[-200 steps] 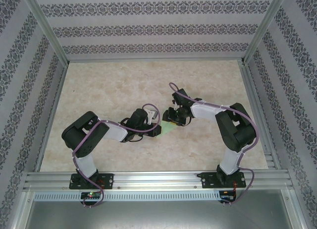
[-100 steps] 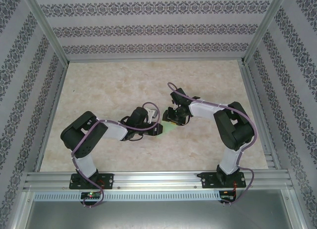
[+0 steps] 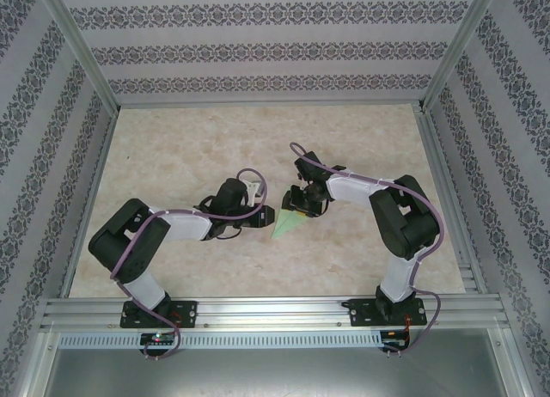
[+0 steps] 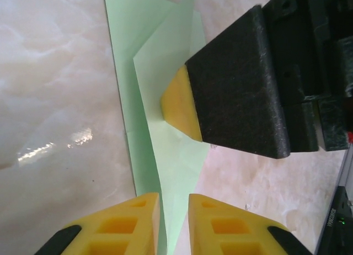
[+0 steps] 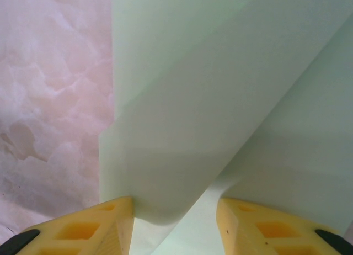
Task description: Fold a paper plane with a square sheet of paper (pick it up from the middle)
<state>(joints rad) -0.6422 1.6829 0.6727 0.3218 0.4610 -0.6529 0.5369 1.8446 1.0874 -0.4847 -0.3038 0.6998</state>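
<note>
The pale green sheet of paper (image 3: 286, 226) lies on the table, folded into a long pointed wedge with a centre crease (image 4: 165, 73). My left gripper (image 3: 268, 216) sits at its left side. Its yellow fingers (image 4: 174, 224) straddle the narrow pointed end with a slim gap, open and not pinching it. My right gripper (image 3: 301, 206) stands at the wide end, and one yellow fingertip (image 4: 179, 103) presses down on the paper. In the right wrist view its jaws (image 5: 175, 222) are wide open, with a curled flap of the paper (image 5: 220, 100) rising between them and touching the left finger.
The marbled tabletop (image 3: 172, 156) spreads out to the left of and beyond the arms. Patterned walls with metal posts (image 3: 82, 53) close it in. An aluminium rail (image 3: 275, 309) carrying both arm bases runs along the near edge.
My left arm has risen a little and its gripper has drawn slightly left, so more of the green paper shows. The right gripper has stayed almost still on the paper.
</note>
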